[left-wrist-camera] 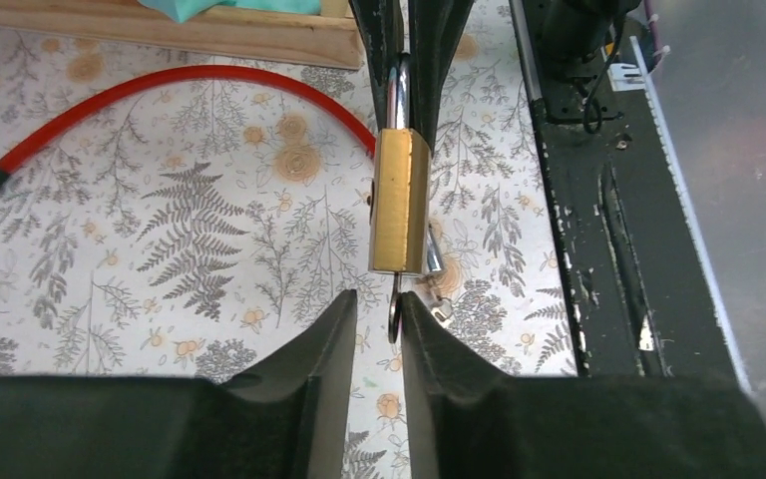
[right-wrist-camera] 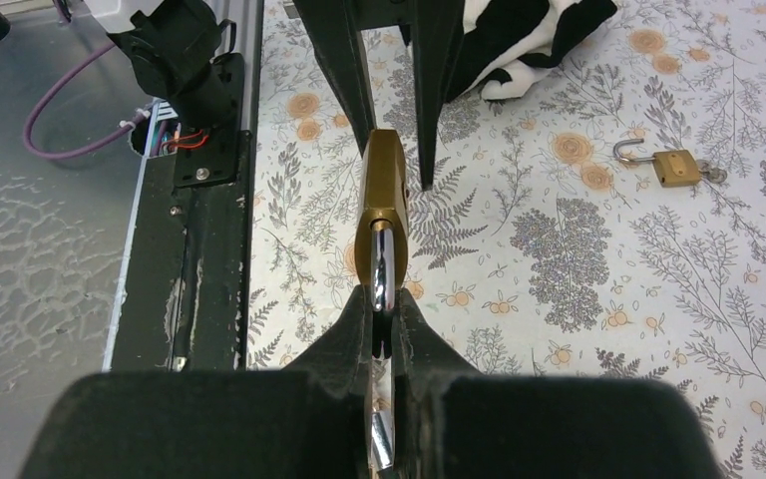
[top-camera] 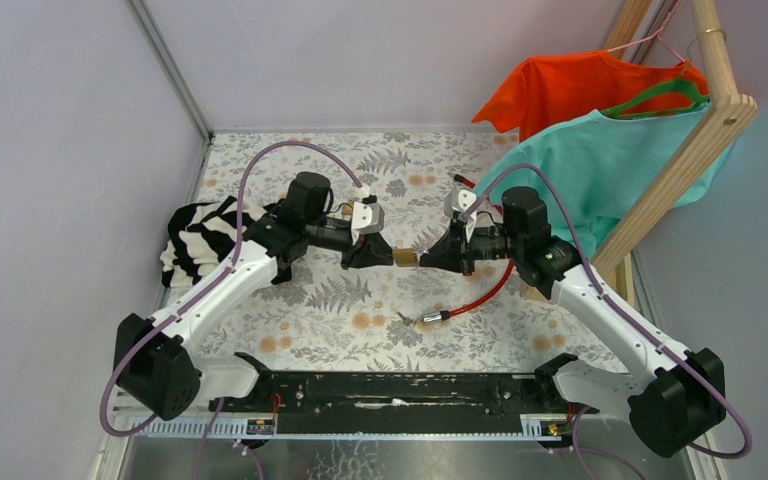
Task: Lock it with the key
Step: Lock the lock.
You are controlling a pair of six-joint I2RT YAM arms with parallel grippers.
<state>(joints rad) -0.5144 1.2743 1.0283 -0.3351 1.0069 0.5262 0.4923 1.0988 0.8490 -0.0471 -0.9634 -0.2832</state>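
Padlock (left-wrist-camera: pixel 400 200) hangs above the table (left-wrist-camera: pixel 160 329) between 2 grippers, well apart from the front rail (left-wrist-camera: pixel 608 200). Right gripper (right-wrist-camera: pixel 387 299) is clamped on its shackle (right-wrist-camera: pixel 383 261). Left gripper (left-wrist-camera: pixel 379 301) jaws are slightly apart, flanking the key (left-wrist-camera: pixel 396 319) at its base.

No writing, label, brand, number or sign can be read in any of the views. The brass padlock (left-wrist-camera: pixel 400 200) shows only plain narrow sides. The second padlock (right-wrist-camera: pixel 675 167), lying on the worktop (right-wrist-camera: pixel 578 329), is too small to tell whether its face bears a stamp.
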